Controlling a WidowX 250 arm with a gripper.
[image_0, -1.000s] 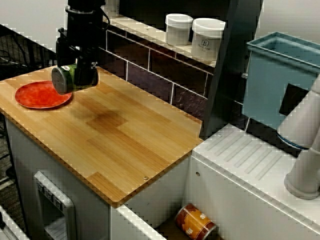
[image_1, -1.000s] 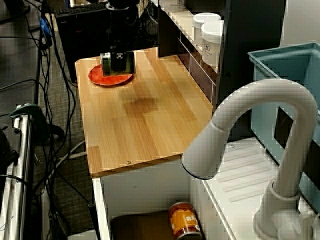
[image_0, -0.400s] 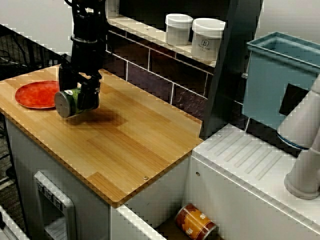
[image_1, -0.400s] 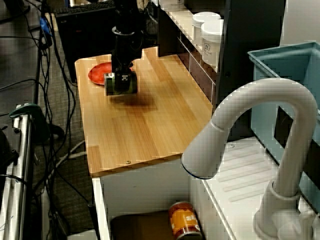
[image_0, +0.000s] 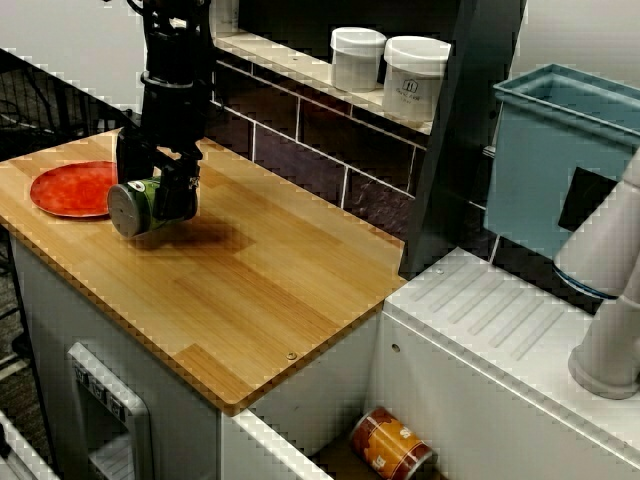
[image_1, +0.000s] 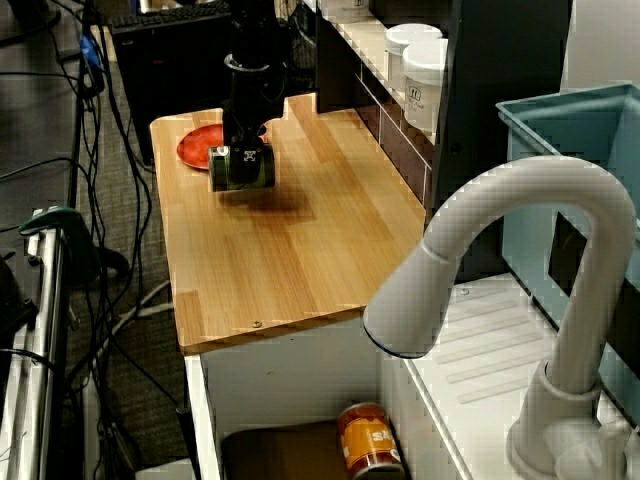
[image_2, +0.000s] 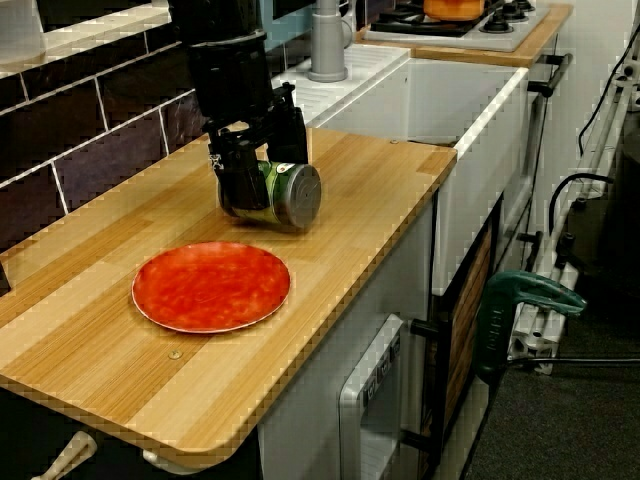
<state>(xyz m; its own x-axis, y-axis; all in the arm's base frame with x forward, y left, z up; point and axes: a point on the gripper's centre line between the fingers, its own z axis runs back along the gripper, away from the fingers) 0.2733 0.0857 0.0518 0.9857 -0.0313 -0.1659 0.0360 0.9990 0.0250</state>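
Since a second ago the gripper (image_0: 158, 190) has lowered the green can (image_0: 135, 207) beside the red plate (image_0: 72, 189), close over the table (image_0: 270, 270). It is clamped on the can, which lies on its side just beside the plate, at the plate's 3 o'clock in the view from the sink side. Whether the can touches the wood is unclear.

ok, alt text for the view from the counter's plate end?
A black gripper clamps a green can lying sideways, on or just above a wooden counter. A red plate lies just in front of it, apart; a white sink sits behind.
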